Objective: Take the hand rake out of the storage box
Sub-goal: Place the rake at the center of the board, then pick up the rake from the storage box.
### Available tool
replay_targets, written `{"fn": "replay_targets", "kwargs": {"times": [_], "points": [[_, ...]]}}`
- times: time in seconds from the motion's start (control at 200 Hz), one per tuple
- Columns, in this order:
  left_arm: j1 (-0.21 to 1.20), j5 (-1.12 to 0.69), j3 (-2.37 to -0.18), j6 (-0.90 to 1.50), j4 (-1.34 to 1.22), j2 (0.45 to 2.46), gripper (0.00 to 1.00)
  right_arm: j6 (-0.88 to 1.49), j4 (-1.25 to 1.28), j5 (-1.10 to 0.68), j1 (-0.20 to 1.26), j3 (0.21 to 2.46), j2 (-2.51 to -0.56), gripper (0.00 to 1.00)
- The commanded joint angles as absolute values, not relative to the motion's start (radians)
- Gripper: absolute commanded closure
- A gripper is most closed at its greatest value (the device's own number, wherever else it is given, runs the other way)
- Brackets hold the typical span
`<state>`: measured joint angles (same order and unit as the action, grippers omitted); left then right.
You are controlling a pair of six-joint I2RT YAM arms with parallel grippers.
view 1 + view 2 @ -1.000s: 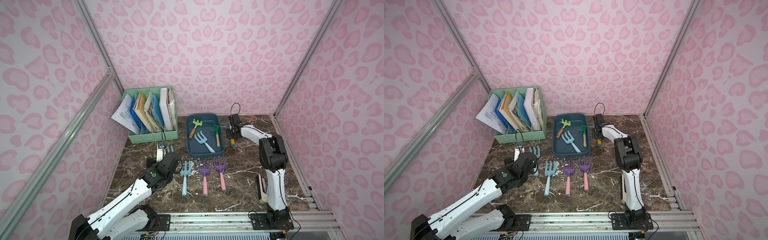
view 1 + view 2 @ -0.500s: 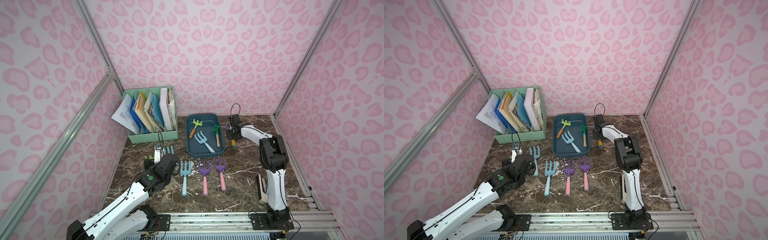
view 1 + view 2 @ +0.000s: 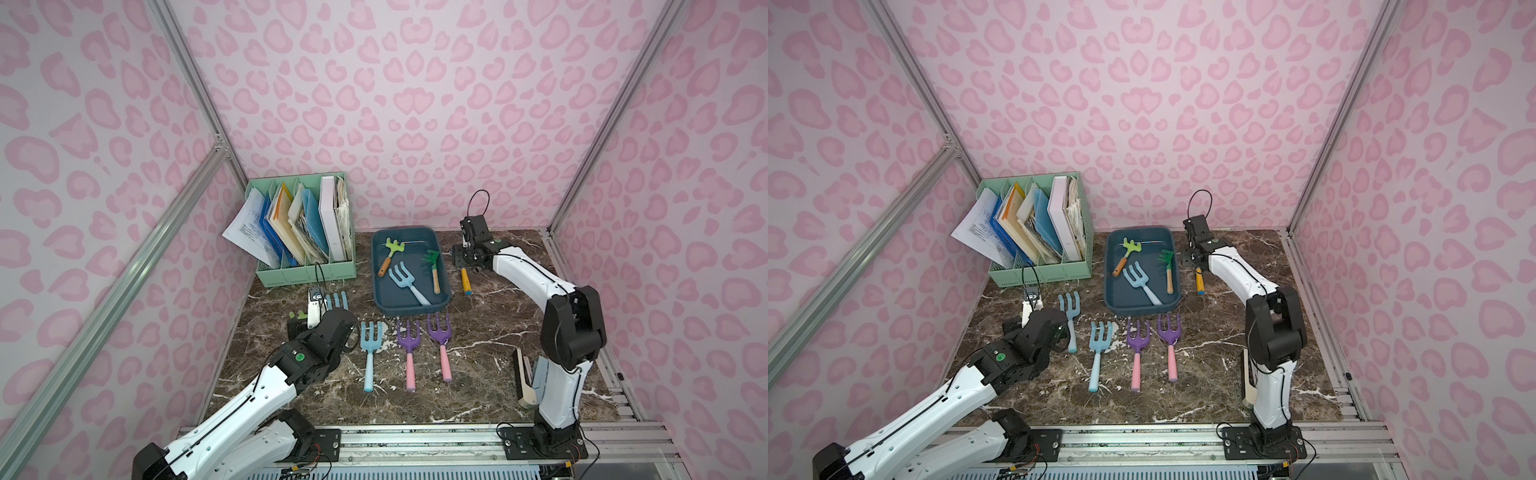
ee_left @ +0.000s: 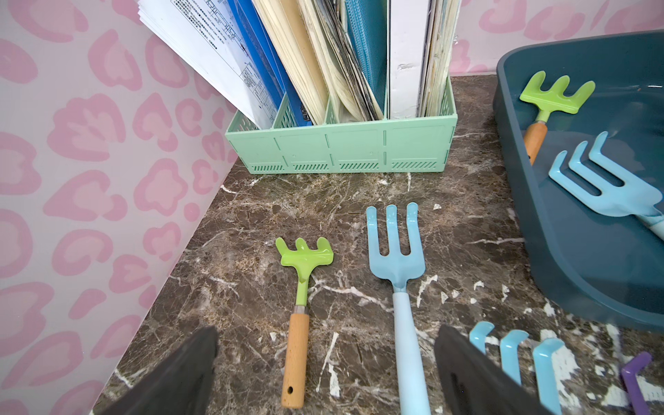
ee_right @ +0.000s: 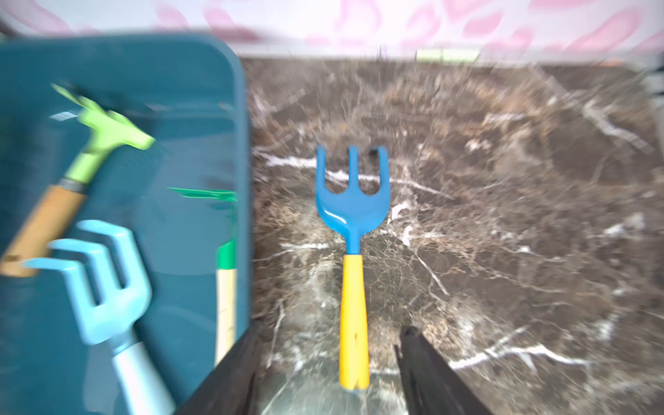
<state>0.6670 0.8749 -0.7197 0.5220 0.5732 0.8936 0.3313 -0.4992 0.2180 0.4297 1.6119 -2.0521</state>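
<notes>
- the hand rake [image 5: 354, 273], with a blue plastic three-tined head and a yellow handle, lies flat on the brown marble tabletop [image 5: 503, 215]. it is outside and just beside the long wall of the storage box [image 5: 240, 143], a shallow dark teal plastic bin with rounded corners.
- in both top views only its yellow handle [image 3: 465, 281] [image 3: 1200, 282] shows, below the wrist.
- the right gripper [image 5: 328, 336] stands over the butt end of that handle. its dark fingers [image 5: 424, 366] are parted, one to each side, with marble showing between each finger and the handle, so it grips nothing. the right wrist view is blurred.
- inside the box lie a lime-green rake with a wooden handle [image 3: 390, 253], a dark green rake with a pale wooden handle [image 3: 433, 268] and a light blue plastic fork [image 3: 405, 282].
- in front of the box lies a row of a light blue fork [image 3: 368, 353] and two purple forks with pink handles [image 3: 409, 353] [image 3: 441, 345].
- the left gripper [image 4: 327, 332] is spread wide and empty. it hangs above another lime-green wooden-handled rake [image 4: 300, 316] and a pale blue fork [image 4: 399, 273], near the mint-green file organiser holding papers [image 4: 341, 151].
</notes>
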Motion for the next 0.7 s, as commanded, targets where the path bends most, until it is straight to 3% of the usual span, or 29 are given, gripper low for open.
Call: {"fn": "replay_targets", "kwargs": {"times": [0.0,0.125,0.295,0.395,0.695], "points": [[0.667,0.874,-0.722,0.531,0.573,0.895,0.02,0.365,-0.447,0.229,0.501,1.553,-1.956,0.35],[0.666,0.880,-0.723,0.530,0.574,0.902,0.02,0.386,-0.365,0.189,0.626,1.497,-1.898,0.40],[0.667,0.879,-0.725,0.532,0.576,0.909,0.02,0.397,-0.366,0.175,0.744,1.559,-1.995,0.47],[0.667,0.873,-0.722,0.535,0.575,0.907,0.02,0.415,-0.401,0.210,0.743,1.610,-2.066,0.54],[0.667,0.873,-0.727,0.533,0.573,0.920,0.02,0.428,-0.419,0.229,0.687,1.658,-2.204,0.63]]}}
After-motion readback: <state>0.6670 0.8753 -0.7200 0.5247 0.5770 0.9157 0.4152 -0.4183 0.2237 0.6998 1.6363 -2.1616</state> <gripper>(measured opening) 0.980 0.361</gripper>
